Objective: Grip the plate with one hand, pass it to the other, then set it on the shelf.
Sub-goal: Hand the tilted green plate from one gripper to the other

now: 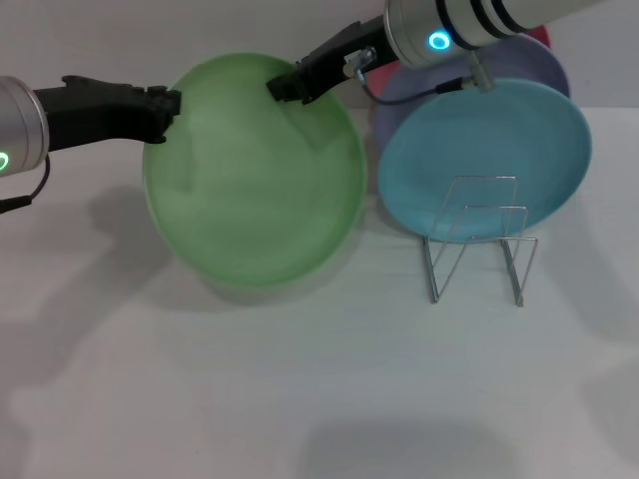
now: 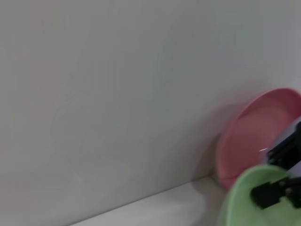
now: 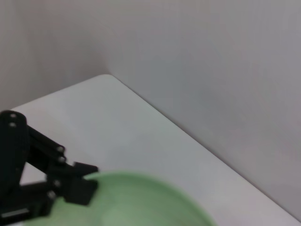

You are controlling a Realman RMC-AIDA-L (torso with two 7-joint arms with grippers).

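We find no legible text, label, brand, number or sign in any view. The plates, the wire rack, the tabletop, the wall and both arms carry no readable marking. The black bands and the lit rings on the arms are not characters.

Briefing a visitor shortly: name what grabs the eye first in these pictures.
The big green plate held above the white table dominates: the left gripper grips its left rim and the right gripper is closing on its far rim. To its right, a turquoise plate leans behind the wire rack.
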